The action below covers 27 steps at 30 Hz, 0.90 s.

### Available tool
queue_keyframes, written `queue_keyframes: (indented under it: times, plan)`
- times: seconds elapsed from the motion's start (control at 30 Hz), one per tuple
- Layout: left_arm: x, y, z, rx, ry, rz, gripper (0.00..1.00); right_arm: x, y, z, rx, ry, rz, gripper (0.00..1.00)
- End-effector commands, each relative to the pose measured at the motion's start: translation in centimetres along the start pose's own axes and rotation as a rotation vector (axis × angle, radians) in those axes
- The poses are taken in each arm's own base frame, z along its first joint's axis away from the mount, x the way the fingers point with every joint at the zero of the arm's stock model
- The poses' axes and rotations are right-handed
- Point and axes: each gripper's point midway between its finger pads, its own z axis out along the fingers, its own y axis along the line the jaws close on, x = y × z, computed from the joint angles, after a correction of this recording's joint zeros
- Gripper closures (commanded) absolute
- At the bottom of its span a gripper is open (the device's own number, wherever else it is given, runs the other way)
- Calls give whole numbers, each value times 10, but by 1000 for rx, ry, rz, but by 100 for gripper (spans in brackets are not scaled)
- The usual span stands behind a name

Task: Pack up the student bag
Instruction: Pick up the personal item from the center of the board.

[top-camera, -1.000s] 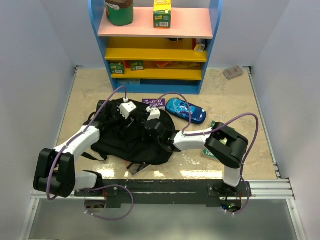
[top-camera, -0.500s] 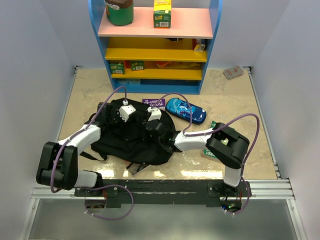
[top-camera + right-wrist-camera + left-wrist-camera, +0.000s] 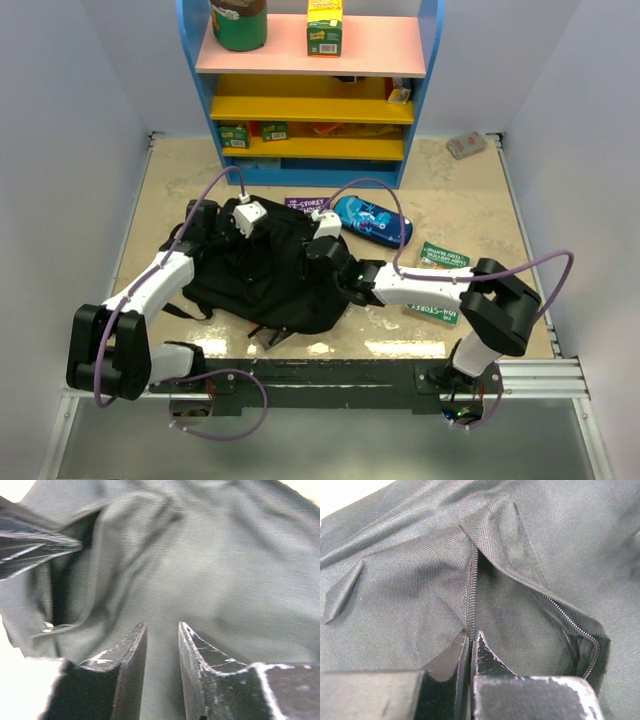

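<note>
The left gripper is pinched tight on the zipper edge of the bag, and the open pocket gapes just right of its fingers. It is a thin hold, so the fabric could slip free and the mouth fall shut. The right gripper, fingers narrowly apart and empty, hangs over bag cloth just beyond its tips and might snag it.

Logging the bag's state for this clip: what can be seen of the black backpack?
The student bag is a large, soft backpack of black woven fabric. It lies slumped on the table, with straps trailing at its left and near edges. One zipped opening gapes, showing dark lining and zipper teeth. The left gripper is shut, its fingers pinching the fabric edge by the zipper. The right gripper is open close over the cloth; whether it touches cannot be told.
</note>
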Motion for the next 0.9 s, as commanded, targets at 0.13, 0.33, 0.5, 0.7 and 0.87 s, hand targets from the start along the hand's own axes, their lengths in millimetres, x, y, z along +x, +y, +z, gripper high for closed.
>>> queue_keyframes:
  times: [0.13,0.33,0.5,0.7,0.87]
  plan:
    - [-23,13,-13,-54,-55,4,100,-21,-88,-60,282,-71,90,25]
    - [-27,14,-18,-68,-63,6,100,-9,-184,-108,571,-30,172,17]
    - [-29,13,-19,-64,-62,6,100,6,-209,-112,669,31,181,13]
    - [-31,14,-23,-70,-54,22,100,16,-213,-101,681,47,230,13]
    - [-31,12,-21,-54,-51,19,100,41,-226,-85,721,102,239,14]
